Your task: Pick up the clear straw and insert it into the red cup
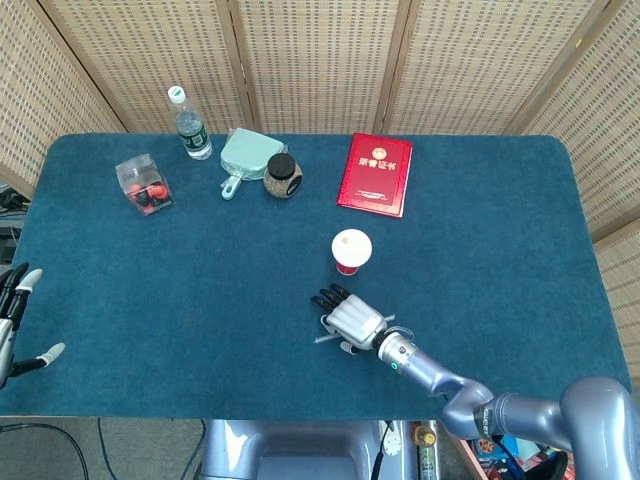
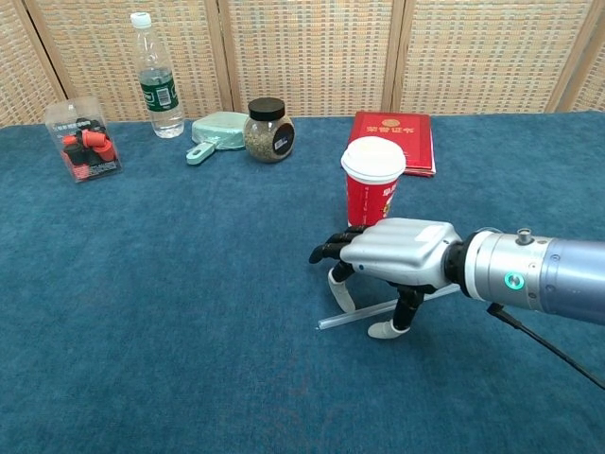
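Note:
The clear straw (image 2: pixel 354 317) lies flat on the blue tablecloth, just in front of the red cup (image 2: pixel 372 184) with its white lid. My right hand (image 2: pixel 392 253) hovers palm-down over the straw's middle, straddling it. Its thumb tip is on the cloth at the near side and a fingertip is down at the far side. The straw still rests on the cloth, ungripped. From the head view the right hand (image 1: pixel 350 319) sits below the cup (image 1: pixel 351 250), with the straw's end (image 1: pixel 322 339) poking out left. My left hand (image 1: pixel 12 320) hangs at the table's left edge, fingers spread, empty.
Along the back stand a water bottle (image 2: pixel 155 76), a mint-green dustpan (image 2: pixel 217 130), a dark-lidded jar (image 2: pixel 268 130) and a red booklet (image 2: pixel 395 132). A clear box with red and black parts (image 2: pixel 83 140) sits at the back left.

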### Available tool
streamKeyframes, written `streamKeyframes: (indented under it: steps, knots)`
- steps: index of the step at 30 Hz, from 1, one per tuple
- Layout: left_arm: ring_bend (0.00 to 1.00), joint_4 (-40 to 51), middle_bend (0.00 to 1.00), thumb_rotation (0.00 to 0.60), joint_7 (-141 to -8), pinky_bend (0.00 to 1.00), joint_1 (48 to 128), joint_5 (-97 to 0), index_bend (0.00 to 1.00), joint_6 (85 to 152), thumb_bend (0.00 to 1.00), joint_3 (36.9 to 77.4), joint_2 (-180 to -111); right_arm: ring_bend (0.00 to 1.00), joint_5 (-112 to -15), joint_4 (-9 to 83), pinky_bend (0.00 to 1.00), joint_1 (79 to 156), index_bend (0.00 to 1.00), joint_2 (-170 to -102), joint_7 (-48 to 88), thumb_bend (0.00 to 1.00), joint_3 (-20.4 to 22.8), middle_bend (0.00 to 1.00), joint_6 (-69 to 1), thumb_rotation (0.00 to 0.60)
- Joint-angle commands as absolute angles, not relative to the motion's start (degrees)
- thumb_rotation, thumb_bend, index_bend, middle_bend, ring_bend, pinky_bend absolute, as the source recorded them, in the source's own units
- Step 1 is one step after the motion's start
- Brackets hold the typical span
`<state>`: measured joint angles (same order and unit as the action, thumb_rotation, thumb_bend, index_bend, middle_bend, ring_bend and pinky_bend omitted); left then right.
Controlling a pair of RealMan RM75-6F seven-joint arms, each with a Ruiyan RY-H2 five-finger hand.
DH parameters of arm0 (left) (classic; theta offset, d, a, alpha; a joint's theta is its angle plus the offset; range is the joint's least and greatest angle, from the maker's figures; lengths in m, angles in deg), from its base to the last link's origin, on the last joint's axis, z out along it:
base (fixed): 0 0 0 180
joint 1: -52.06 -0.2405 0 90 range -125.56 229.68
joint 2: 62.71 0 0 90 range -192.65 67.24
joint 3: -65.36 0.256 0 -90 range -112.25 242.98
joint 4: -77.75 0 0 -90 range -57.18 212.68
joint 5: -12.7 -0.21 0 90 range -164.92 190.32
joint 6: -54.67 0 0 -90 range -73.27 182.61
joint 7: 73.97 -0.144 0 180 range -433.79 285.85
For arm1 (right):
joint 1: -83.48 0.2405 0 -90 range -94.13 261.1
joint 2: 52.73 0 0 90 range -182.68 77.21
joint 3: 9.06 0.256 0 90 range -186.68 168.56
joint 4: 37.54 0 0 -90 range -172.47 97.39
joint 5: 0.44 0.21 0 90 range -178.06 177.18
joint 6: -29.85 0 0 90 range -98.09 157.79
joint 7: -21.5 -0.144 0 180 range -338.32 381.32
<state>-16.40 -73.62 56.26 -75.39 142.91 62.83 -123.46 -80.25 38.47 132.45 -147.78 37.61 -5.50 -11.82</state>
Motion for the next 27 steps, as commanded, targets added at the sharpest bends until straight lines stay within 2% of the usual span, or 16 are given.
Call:
streamKeyframes:
  steps: [1,11,18,27]
  knots:
    - [0.0,-16.4,0.0,0.6,-73.6,0.0,56.3,-75.4,0.0,142.9,0.1,62.9,-123.5,0.0,-80.2,38.1,0.0,132.5,0.51,-148.0,37.7,0.36,-5.6,0.13,-11.9,0.6]
    - [0.0,-16.2,0.0,0.6,-73.1,0.0,56.2,-75.2,0.0,142.8,0.1,62.8,-123.3,0.0,-79.7,36.2,0.0,132.2,0.58,-149.1,37.1,0.41,-6.1,0.14,-12.3,0.6]
    - [0.0,-16.3,0.0,0.6,-73.1,0.0,56.3,-75.3,0.0,142.6,0.11,62.9,-123.4,0.0,-80.4,36.0,0.0,131.9,0.69,-149.1,36.0,0.43,-6.4,0.18,-13.2,0.6]
    - [0.0,-16.4,0.0,0.6,-73.2,0.0,56.4,-75.5,0.0,142.6,0.11,63.0,-123.3,0.0,-81.1,36.5,0.0,131.5,0.7,-148.6,34.7,0.44,-6.8,0.19,-14.0,0.6]
